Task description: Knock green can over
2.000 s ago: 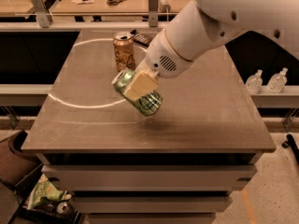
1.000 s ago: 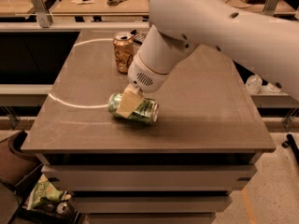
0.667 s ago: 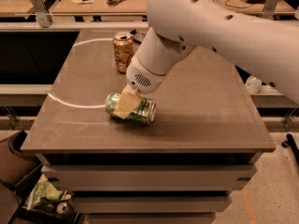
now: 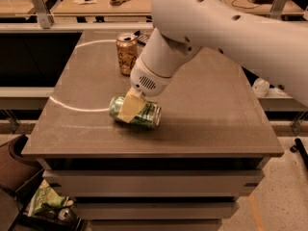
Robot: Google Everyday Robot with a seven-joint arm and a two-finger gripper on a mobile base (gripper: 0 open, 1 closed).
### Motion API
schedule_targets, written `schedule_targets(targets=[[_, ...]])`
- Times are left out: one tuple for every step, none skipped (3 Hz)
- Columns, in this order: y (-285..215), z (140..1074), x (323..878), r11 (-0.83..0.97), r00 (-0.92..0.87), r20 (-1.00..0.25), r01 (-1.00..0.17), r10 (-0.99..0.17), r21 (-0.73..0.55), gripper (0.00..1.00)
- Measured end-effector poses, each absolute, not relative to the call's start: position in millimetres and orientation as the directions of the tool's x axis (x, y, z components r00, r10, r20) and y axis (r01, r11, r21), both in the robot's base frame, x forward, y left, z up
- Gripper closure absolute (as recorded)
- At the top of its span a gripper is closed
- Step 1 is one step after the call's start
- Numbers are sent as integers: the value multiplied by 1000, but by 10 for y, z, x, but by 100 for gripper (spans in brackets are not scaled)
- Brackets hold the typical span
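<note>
Lower left of the frame, on the floor: crumpled green packaging (image 4: pixel 48 198), glossy and creased. Contents not discernible.

Upper left, on the wooden bench (image 4: pixel 62 6) behind the tabletop: scissors (image 4: pixel 120 1) lying flat.

Tabletop (image 4: pixel 211 114): flat, rectangular, grey-brown, matte and faintly speckled. Marked at left with a thin pale arc (image 4: pixel 72 105). Stacked over pale stepped tiers below the front edge.

Left of centre, towards the far edge: gold-brown can (image 4: pixel 127 53), cylindrical metal, patterned wall, silver top with tab. Upright, apart from the green can and beyond it. Inside not visible.

Centre left, nearer the front edge: green can (image 4: pixel 150 113), cylindrical aluminium, reflective green wall with pale markings. Lying on its side on the tabletop, long axis running left to right and slightly towards the lower right, right-hand end facing the viewer. Contents not visible.

Tool (image 4: pixel 132 110): directly over the green can, opening around its middle. Near finger (image 4: pixel 130 107) flat, tan, matte, laid across the can's front face with the tip down by the tabletop. Far side hidden behind the can.

Above the tool: white rounded wrist housing (image 4: pixel 148 82) with a small perforated grille, smooth plastic finish.

Centre to upper right: arm (image 4: pixel 226 28), large smooth white shell with small dark recessed holes, reaching in from the right edge of the frame.

Right edge, beyond the tabletop: white plastic bottle (image 4: pixel 261 86), partly hidden.
</note>
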State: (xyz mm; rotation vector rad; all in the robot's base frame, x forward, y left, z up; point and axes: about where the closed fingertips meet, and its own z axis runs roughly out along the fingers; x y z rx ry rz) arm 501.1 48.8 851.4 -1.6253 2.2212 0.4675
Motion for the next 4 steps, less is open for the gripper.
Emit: schedule_targets(targets=[[496, 8516, 5002, 286, -280, -461, -956, -842, 58, 36], [504, 8518, 4994, 284, -278, -461, -957, -843, 57, 13], [508, 8526, 4984, 283, -276, -461, -958, -844, 55, 0], [508, 8526, 4983, 283, -276, -461, -958, -844, 55, 0]])
